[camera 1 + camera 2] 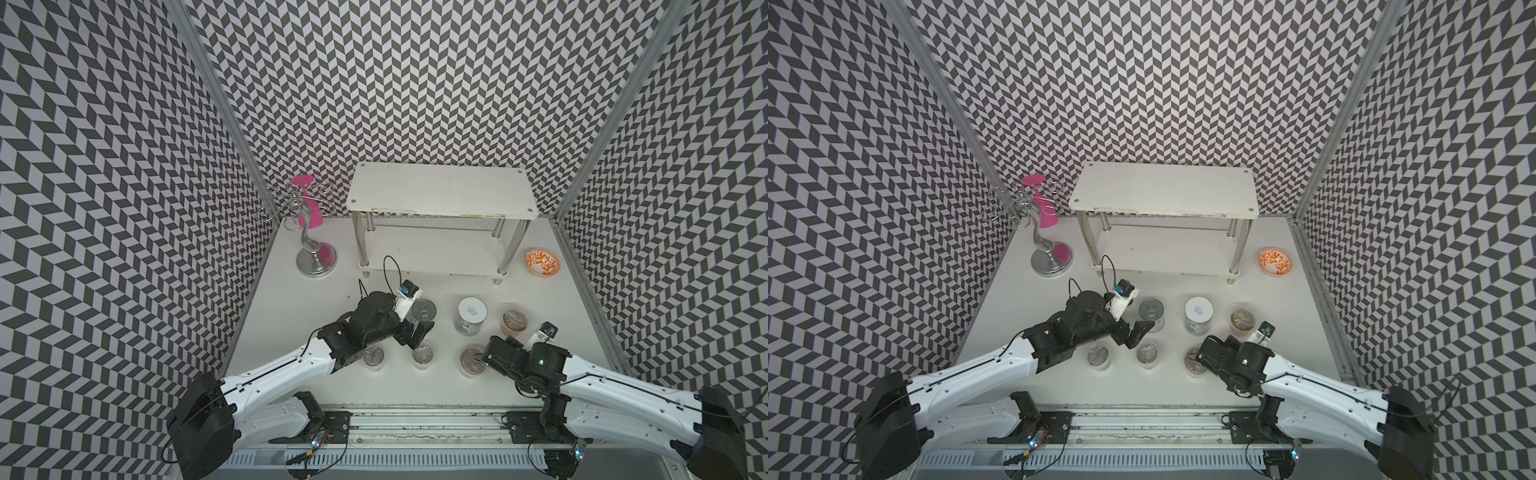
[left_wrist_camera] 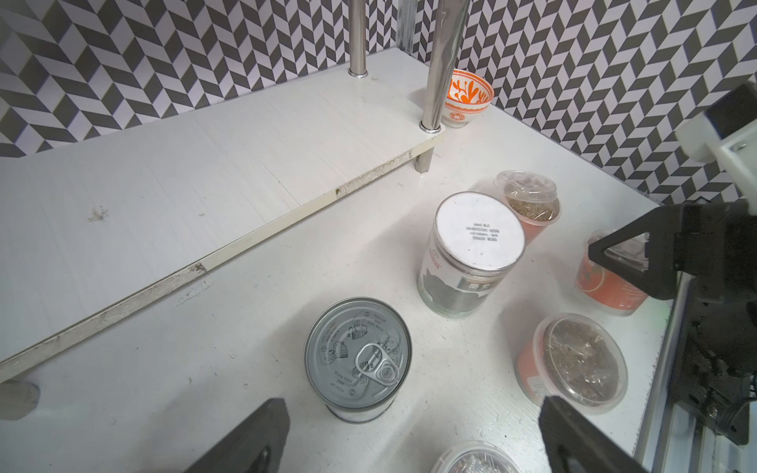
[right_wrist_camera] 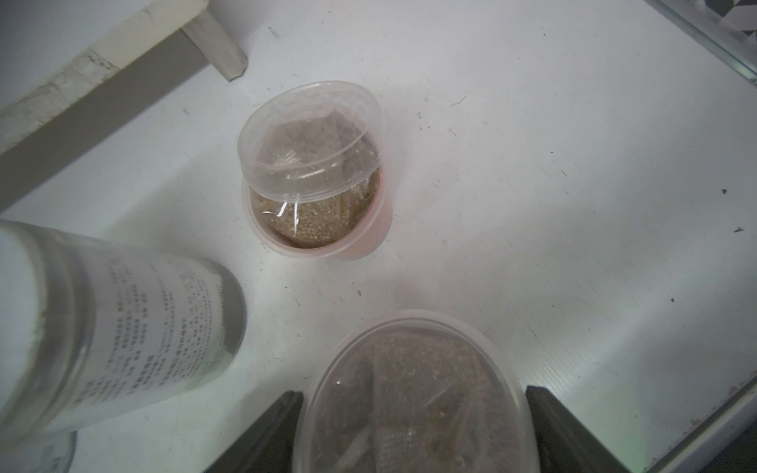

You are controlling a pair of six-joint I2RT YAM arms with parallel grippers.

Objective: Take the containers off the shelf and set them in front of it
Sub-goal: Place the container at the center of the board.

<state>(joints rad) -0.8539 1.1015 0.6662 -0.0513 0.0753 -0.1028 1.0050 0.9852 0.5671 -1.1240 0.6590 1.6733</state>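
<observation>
The white two-tier shelf [image 1: 440, 195] stands at the back with both tiers bare. In front of it stand a silver tin can [image 1: 424, 311], a white-lidded jar [image 1: 472, 312] and a tub [image 1: 515, 322] with a loose lid. Nearer me is a row of three clear tubs [image 1: 374, 356] [image 1: 423, 355] [image 1: 468, 362]. My left gripper [image 2: 413, 405] is open just short of the tin can [image 2: 358, 358], with nothing between its fingers. My right gripper [image 3: 411, 393] is shut on the right-hand tub [image 3: 413, 409] of that row, with a finger against each side of its lid.
A chrome cup stand [image 1: 313, 249] with a pink cup [image 1: 309, 203] behind it stands left of the shelf. An orange-and-white bowl [image 1: 542, 262] sits to the shelf's right. Patterned walls close in three sides, and a metal rail [image 1: 415, 419] runs along the front edge.
</observation>
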